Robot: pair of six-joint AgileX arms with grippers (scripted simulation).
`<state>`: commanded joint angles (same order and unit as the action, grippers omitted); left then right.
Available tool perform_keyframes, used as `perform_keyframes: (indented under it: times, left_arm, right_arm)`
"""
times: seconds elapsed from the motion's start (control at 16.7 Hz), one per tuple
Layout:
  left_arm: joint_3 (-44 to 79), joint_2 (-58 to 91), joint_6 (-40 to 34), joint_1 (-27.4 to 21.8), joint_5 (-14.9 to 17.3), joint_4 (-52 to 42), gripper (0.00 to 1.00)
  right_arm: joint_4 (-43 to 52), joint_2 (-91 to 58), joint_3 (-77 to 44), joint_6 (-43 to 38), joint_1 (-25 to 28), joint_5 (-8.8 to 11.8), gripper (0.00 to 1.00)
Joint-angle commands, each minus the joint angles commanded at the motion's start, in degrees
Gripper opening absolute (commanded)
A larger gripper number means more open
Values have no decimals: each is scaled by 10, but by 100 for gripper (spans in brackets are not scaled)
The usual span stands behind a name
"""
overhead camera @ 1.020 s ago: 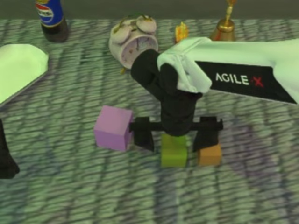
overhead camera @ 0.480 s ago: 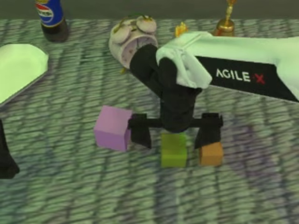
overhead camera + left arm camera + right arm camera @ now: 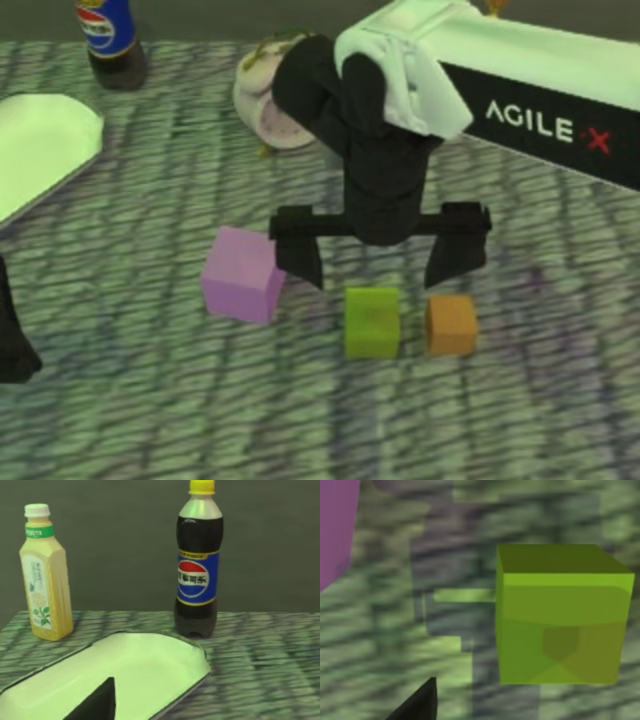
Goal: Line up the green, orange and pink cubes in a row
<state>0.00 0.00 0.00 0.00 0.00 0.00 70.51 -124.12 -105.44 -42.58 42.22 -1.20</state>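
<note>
Pink cube [image 3: 241,272], green cube [image 3: 372,321], orange cube [image 3: 451,324] in left-right row (pink skewed), right jaws [image 3: 381,260] wide open above.

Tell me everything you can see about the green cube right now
The green cube is a plain matte lime-green block with sharp edges and no markings. It sits flat and upright on the patterned table, between the larger pink cube at its left and the smaller orange cube at its right, apart from both. The right gripper hangs open above and behind it, touching nothing. In the right wrist view the cube fills much of the picture.
</note>
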Motion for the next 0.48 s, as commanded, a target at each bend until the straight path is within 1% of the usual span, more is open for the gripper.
perform_keyframes:
  times: [0.24,0.36,0.48]
  left_arm:
    - [5,5,-1,-1,0,-3,100]
    - [30,30,-5,-8,-1,-21,100]
    - [76,77,-12,-21,-2,-52,100]
  right_arm:
    - [-5,4,6,3,-6,-2,100]
    - [-20,33,31,17,-18,-11,100]
    - [-48,85,73,41,-39,-26,100]
